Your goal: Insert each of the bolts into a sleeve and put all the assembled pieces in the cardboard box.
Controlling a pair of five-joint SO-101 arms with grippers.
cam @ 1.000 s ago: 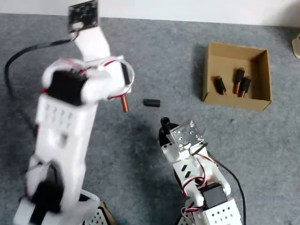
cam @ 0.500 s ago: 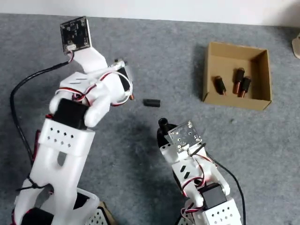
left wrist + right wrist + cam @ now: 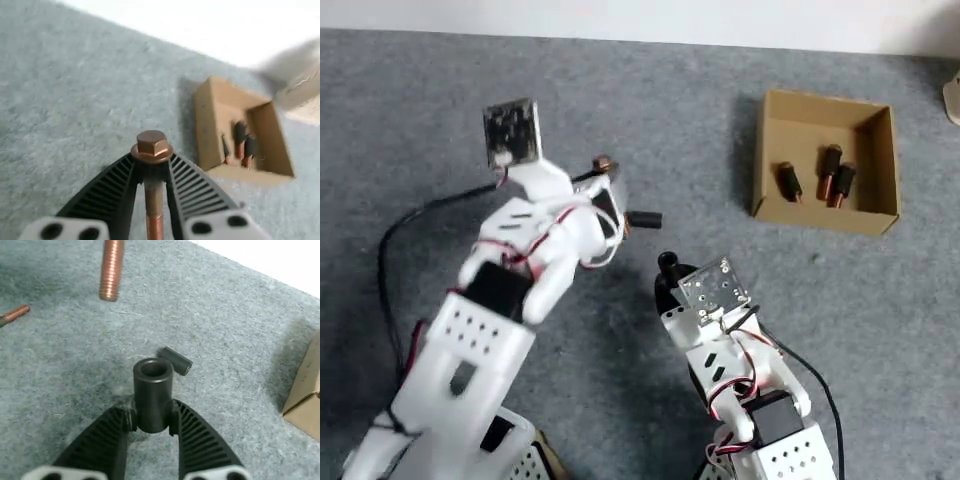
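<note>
My left gripper (image 3: 151,161) is shut on a copper bolt (image 3: 152,148), gripped just under its hex head, shaft hanging down. In the high view this gripper (image 3: 610,195) is left of a loose black sleeve (image 3: 645,220) on the carpet. My right gripper (image 3: 151,410) is shut on an upright black sleeve (image 3: 152,390), open end up. The held bolt's threaded end (image 3: 111,270) hangs above and beyond that sleeve, not inside it. Another bolt (image 3: 14,315) lies on the carpet. The cardboard box (image 3: 775,180) at the right holds three assembled pieces (image 3: 830,172).
Grey carpet covers the table. The loose sleeve (image 3: 175,360) lies just past the held sleeve. The box's corner (image 3: 306,390) is at the edge of the right wrist view. A black cable (image 3: 395,250) loops left of the left arm.
The left arm has swung right with the bolt, bringing it closer to the right gripper's sleeve. The right arm has barely moved.
</note>
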